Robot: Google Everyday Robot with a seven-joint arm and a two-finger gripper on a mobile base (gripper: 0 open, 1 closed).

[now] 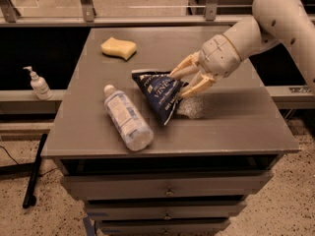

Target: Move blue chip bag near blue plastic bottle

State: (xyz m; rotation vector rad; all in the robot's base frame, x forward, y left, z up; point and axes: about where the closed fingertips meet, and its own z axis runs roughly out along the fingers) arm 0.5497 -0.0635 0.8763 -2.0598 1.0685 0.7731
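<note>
The blue plastic bottle (127, 117) lies on its side at the table's (236, 119) front left, cap pointing away. Just beside it to the right, the blue chip bag (160, 93) is being released at its right edge by the gripper's (177, 84) 2 fingers. Farther back sits 1 yellow sponge (118, 48).

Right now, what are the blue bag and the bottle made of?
The blue chip bag looks like glossy foil: it shines and creases. The blue plastic bottle looks like clear plastic: you see through it. The gripper sits at the bag's right edge.
</note>
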